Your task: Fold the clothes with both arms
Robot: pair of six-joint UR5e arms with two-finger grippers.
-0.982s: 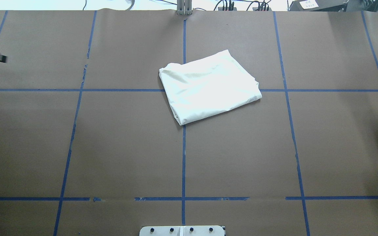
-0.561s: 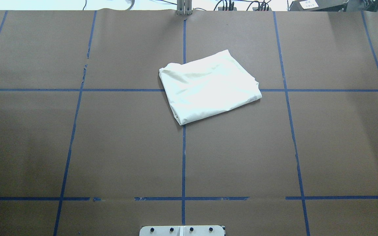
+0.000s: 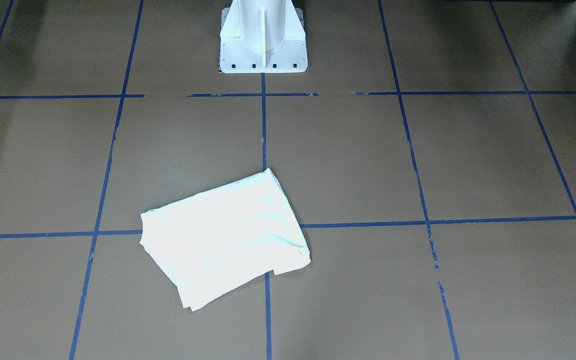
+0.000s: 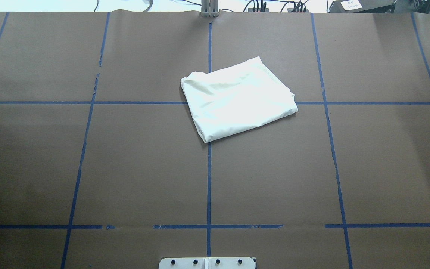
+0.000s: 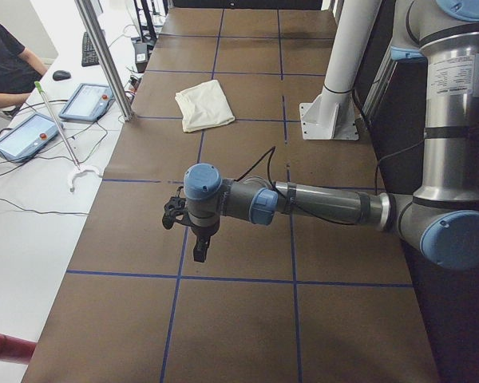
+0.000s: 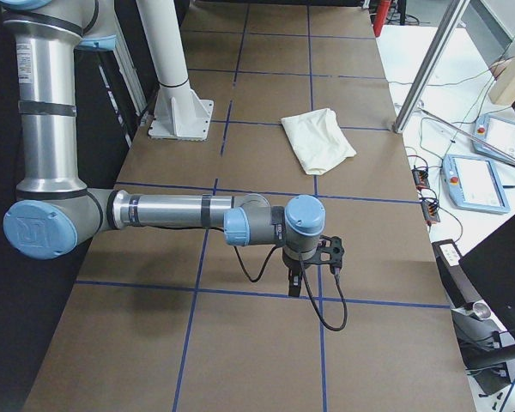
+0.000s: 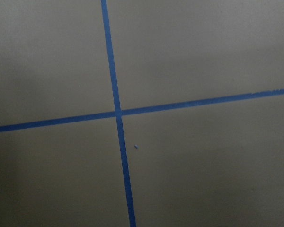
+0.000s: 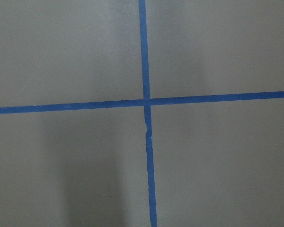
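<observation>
The left hand [image 5: 199, 252] hangs fingers-down well above the counter [image 5: 247, 319] at the robot's left end, and the right hand [image 6: 296, 285] does the same at the opposite end. Both show only in the side views, so I cannot tell how far either is open, though no cloth hangs from them. Each wrist camera sees only bare brown counter and a cross of blue tape [image 7: 117, 113]. Beyond the white pedestal [image 3: 263, 37], on the far half of the counter and well apart from both hands, lies the shirt [image 4: 237, 99]. It is folded into a compact cream rectangle, plain side up, askew to the tape grid and mostly right of the centre line. The folding looks finished or nearly so. The risk lies in the packet itself: its edges are not flush, and the front-facing view shows a lower layer peeping out along one side. If a squaring nudge or another fold were tried, a hand closing on the top layer alone would likely peel the stack open. Uneven pulls from the two arms would skew it further.
</observation>
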